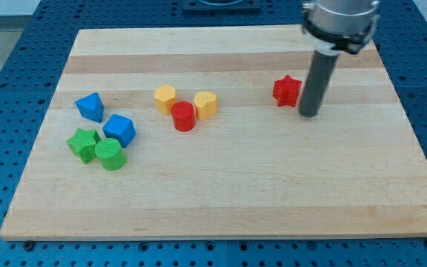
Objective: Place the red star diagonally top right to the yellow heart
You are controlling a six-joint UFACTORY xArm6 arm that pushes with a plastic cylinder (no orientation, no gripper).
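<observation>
The red star (286, 90) lies on the wooden board at the upper right of centre. The yellow heart (206, 104) sits left of it, near the board's middle. My tip (309, 114) rests on the board just right of the red star and slightly below it, very close to its right edge. A red cylinder (183, 116) touches the heart's lower left. A yellow hexagon block (165, 97) lies just left of the cylinder and above it.
At the view's left stand a blue triangular block (90, 107), a blue block (119, 130), a green star (84, 144) and a green cylinder (110, 154). The wooden board (273, 193) lies on a blue perforated table.
</observation>
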